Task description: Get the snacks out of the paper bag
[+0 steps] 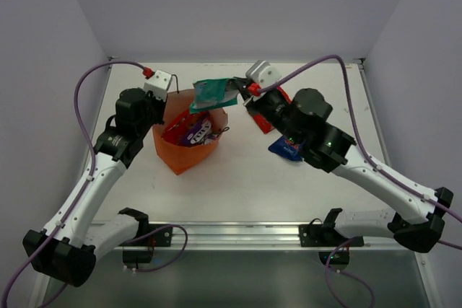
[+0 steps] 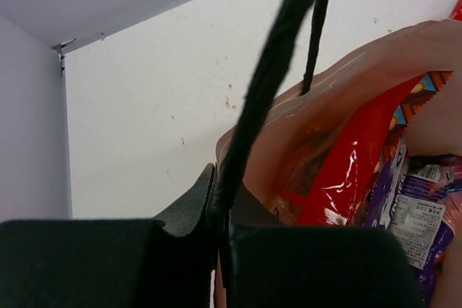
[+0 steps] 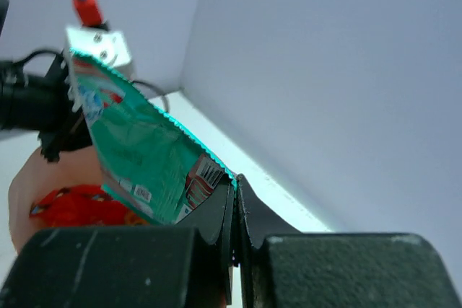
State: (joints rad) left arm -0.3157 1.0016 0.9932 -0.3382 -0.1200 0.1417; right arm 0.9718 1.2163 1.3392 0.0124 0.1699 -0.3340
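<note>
The right gripper (image 3: 234, 184) is clamped on a corner of the teal packet (image 3: 144, 153), holding it in the air over the bag's (image 1: 186, 158) 1 o'clock rim. The left gripper (image 2: 220, 196) pinches the handle (image 2: 274, 70) at the bag's 10 o'clock. A red packet (image 2: 339, 171) and a purple packet (image 2: 411, 207) lie inside.

Teal packet (image 1: 214, 92) in right claw (image 1: 240, 89)

A lab booth: white table (image 1: 245, 185) boxed by plain walls (image 1: 238, 5)

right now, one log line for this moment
left gripper shut on handle | right gripper shut on teal packet above bag | red packet, purple packet inside
</note>
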